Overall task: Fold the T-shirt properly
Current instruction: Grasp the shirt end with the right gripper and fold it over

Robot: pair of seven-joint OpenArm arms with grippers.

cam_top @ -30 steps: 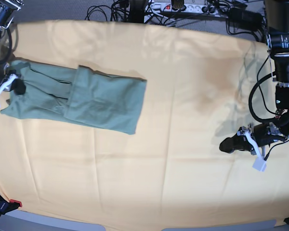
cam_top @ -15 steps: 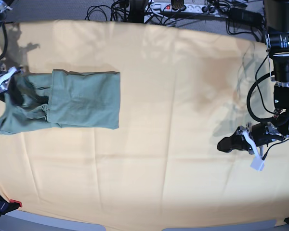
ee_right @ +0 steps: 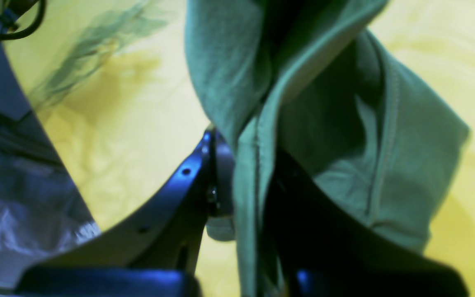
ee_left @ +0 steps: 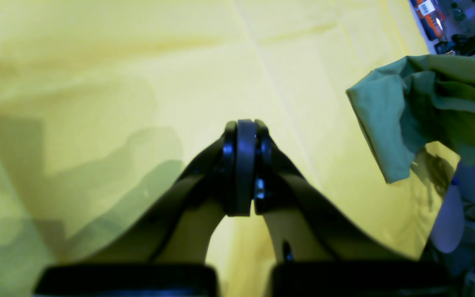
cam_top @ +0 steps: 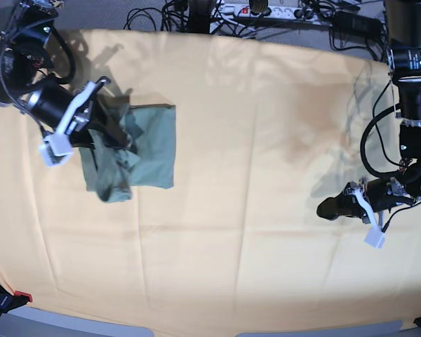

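The T-shirt (cam_top: pixel 130 151) lay partly folded on the cloth (cam_top: pixel 252 232), far from the left gripper (cam_top: pixel 330 208), which was shut and empty. The right gripper (ee_right: pixel 245 173) pinched a lifted hem. Soft, light and limp, it probably handled best gripped at edges.

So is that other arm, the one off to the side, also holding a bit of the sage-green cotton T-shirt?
No, the left gripper is shut on nothing above the yellow-orange cloth, with the T-shirt well away.
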